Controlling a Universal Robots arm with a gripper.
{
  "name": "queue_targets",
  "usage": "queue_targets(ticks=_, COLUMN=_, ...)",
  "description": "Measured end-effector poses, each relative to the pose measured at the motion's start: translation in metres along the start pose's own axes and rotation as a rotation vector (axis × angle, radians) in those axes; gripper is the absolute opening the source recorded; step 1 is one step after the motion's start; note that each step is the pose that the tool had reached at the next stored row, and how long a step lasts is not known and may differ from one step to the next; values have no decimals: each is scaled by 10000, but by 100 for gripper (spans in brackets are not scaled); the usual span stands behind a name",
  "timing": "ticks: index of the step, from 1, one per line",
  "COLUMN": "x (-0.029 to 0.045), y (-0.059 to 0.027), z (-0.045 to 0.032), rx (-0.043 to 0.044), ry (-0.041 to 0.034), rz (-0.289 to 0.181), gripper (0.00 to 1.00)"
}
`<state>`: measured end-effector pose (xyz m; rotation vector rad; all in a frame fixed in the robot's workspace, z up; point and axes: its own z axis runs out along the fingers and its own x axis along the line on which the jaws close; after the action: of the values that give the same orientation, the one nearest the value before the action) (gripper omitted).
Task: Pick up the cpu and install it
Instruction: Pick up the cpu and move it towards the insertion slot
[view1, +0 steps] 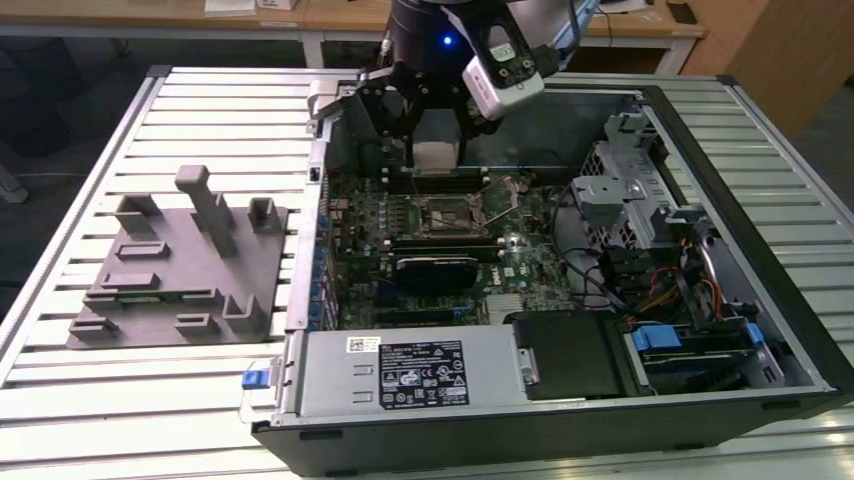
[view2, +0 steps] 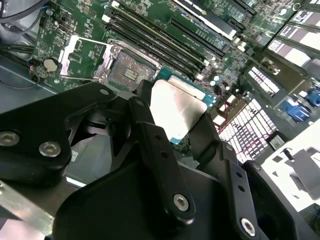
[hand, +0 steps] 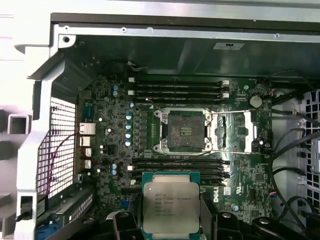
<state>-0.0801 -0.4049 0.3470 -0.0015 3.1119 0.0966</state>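
Hanging between the black fingers (view2: 152, 145) of the gripper (hand: 171, 226), the cpu (hand: 171, 206) was held by two opposite edges, with its silvery top turned to the first wrist view and its green rim showing around it. The jaws were pressed on it from both sides, so I judged the grip as firm. In the exterior view the chip stood in the upper middle of the frame, raised over the far part of the motherboard (view1: 527, 265), inside the open computer case (view1: 747, 300). The picking part of the task seemed done, because the cpu was off any surface and carried by the arm. The installing part was not done: the socket (hand: 183, 131) was empty and its metal cover plate (hand: 235, 131) lay folded open beside it. In both wrist views the chip was near the socket but not over it, with rows of long black slots between them in the first, and it was clearly apart from the board. At the left of the exterior view the grey fixture (view1: 174, 280) stood on the slatted table (view1: 200, 100), well apart from the gripper.
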Motion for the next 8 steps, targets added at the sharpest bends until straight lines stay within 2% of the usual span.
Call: queue_targets(ticks=8, x=-64, y=38, z=98, rx=4, ry=16, rz=1, gripper=54)
